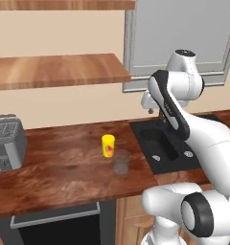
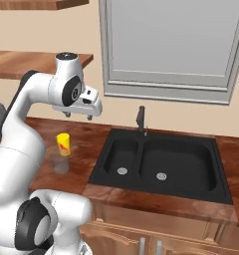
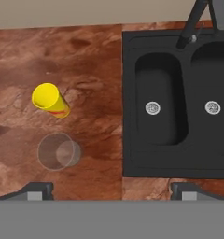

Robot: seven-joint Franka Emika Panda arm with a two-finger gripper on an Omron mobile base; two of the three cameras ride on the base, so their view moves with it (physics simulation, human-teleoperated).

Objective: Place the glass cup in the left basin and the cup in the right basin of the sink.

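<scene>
The glass cup [image 1: 121, 161] [image 2: 60, 163] [image 3: 59, 151] stands upright on the wooden counter, just in front of the yellow cup [image 1: 108, 145] [image 2: 63, 144] [image 3: 50, 100], also upright. To their right lies the black sink [image 2: 156, 191] [image 3: 128, 93], with the narrower left basin [image 1: 160, 143] [image 2: 119, 157] [image 3: 158, 121] and the wider right basin [image 2: 179, 164] [image 3: 216, 84]. Both basins hold nothing. My gripper [image 1: 155, 114] [image 2: 78, 116] [image 3: 111, 191] hangs open high above the counter, pointing down, between the cups and the sink, holding nothing.
A dark bent tap [image 2: 141, 122] [image 3: 193, 23] rises at the sink's back edge. A grey toaster [image 1: 6, 143] sits at the counter's far left. Wooden shelves [image 1: 54, 69] hang above the counter and a window [image 2: 171, 45] is behind the sink.
</scene>
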